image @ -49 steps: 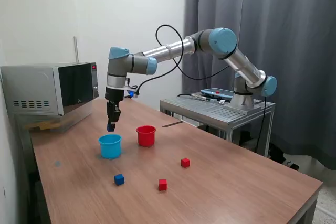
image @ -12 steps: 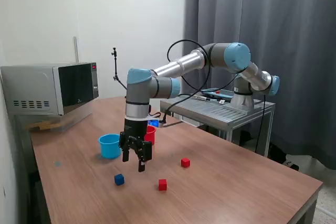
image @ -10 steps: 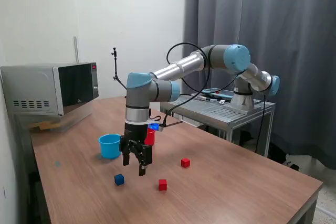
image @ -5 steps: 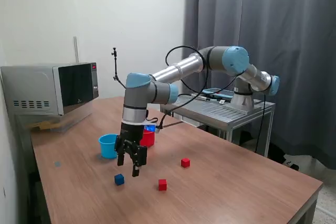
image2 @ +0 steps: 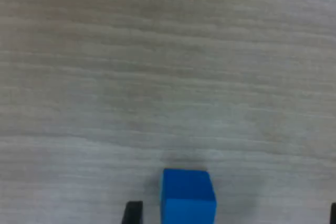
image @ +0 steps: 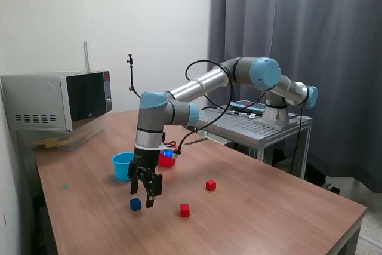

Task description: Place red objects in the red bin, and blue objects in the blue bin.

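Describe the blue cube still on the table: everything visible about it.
The small dark blue cube is solid, matte and sharp-edged, sitting flat and upright on the brown wood-grain table. Nothing touches it: the black two-finger gripper hangs open just above and beside it. In the wrist view the cube lies between the finger tips, nearer one finger.

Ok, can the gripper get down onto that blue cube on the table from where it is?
Probably yes. The gripper hangs just above the blue cube, jaws open, with bare table around it; the blue cup stands well clear.
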Robot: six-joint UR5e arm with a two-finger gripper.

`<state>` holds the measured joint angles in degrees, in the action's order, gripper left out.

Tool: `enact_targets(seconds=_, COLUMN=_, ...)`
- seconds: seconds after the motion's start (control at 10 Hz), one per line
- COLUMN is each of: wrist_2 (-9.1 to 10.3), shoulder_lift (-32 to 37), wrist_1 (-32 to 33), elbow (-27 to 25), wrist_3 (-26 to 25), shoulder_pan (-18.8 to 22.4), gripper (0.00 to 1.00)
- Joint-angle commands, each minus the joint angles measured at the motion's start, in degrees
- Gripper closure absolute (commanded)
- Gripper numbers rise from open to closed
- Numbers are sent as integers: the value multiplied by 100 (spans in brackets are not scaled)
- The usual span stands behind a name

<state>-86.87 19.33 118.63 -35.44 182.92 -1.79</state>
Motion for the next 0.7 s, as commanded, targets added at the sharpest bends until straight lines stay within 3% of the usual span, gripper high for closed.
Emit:
enact_targets(seconds=0.0, wrist_2=-23, shoulder_lift=-79, wrist_1=81, elbow=107, wrist_3=-2, shoulder_pan=-6, gripper=0)
enact_targets(seconds=0.2, wrist_2=-189, shoulder_lift=-88, wrist_1=108, elbow=116, wrist_3=-2, shoulder_pan=-50, gripper=0)
enact_targets(seconds=0.6, wrist_2=-216, shoulder_lift=-88, wrist_1=99, elbow=90, wrist_3=-2, shoulder_pan=-120, gripper=0)
